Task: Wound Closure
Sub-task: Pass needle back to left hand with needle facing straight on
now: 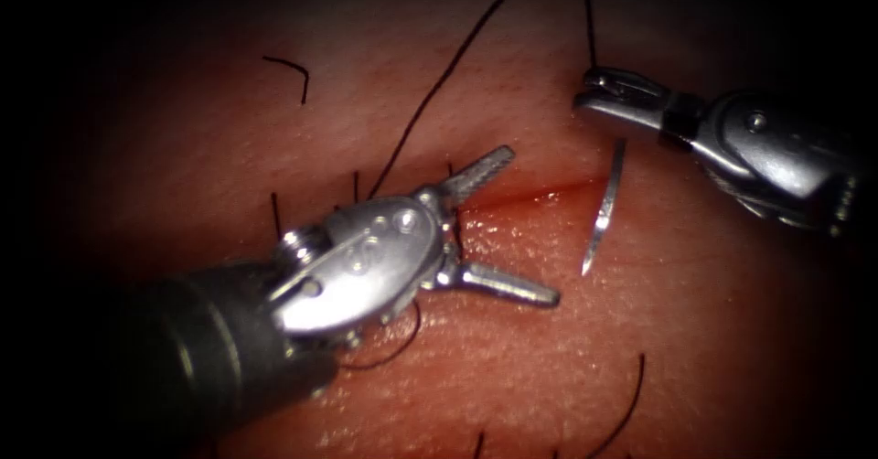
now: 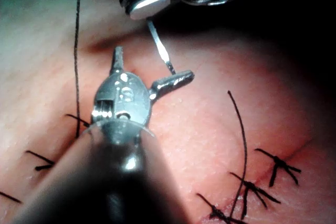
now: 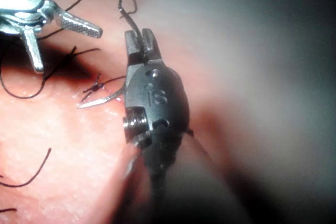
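Note:
The tissue (image 1: 695, 331) has a cut (image 1: 526, 196) with red fluid along it. My left tool (image 1: 530, 226) stands over the cut with its jaws wide open, one on each side of it, and holds nothing; its jaws are also spread in the left wrist view (image 2: 153, 64). My right tool (image 1: 599, 84) is shut on the curved needle (image 1: 604, 208) near its tail end. The needle hangs down past the cut's right end, its tip free above the tissue. Thread (image 1: 590, 20) runs up from the right jaws (image 3: 140, 38), and the needle's tail end shows beside them.
A long strand of thread (image 1: 439, 84) runs from the top down behind the left tool. Loose cut ends of thread (image 1: 288, 64) (image 1: 631, 395) lie on the tissue. Tied stitches (image 2: 278, 163) close another stretch of the cut.

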`<state>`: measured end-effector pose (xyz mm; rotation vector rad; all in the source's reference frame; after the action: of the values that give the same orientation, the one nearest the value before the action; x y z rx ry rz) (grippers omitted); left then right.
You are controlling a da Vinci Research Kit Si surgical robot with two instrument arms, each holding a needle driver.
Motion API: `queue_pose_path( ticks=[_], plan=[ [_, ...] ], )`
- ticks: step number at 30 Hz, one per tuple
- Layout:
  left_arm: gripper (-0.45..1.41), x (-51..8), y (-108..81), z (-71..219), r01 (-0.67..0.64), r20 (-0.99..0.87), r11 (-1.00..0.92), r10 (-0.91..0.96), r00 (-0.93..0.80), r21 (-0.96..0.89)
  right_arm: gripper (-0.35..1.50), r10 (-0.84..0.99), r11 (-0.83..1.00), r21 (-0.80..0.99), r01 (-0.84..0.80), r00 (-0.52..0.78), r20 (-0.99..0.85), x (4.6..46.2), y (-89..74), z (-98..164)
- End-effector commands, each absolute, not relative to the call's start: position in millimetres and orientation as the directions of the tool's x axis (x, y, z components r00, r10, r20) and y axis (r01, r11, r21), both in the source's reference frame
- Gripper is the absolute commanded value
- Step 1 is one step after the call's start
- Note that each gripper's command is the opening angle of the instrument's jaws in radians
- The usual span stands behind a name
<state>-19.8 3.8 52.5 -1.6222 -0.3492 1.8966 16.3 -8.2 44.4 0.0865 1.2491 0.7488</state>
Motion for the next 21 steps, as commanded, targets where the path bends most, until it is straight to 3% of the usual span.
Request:
queue_pose_path(
  ticks=[1,6,21],
  plan=[
    [0.79,-20.7,4.4,53.4,-0.282,-0.785,-0.764,0.617,-0.054,-0.581,-0.35,0.544,0.773,0.46,-0.437,0.084,-0.835,16.9,-7.9,45.0],
    [0.88,-21.7,5.0,55.6,-0.257,-0.719,-0.694,0.695,0.004,-0.672,-0.35,0.503,0.815,0.483,-0.32,-0.021,-0.864,17.0,-7.6,44.8],
    [0.78,-21.8,5.1,57.0,-0.121,-0.56,-0.55,0.825,0.069,-0.826,-0.35,0.373,0.884,0.377,-0.278,-0.068,-0.925,18.1,-7.2,44.0]
  ],
)
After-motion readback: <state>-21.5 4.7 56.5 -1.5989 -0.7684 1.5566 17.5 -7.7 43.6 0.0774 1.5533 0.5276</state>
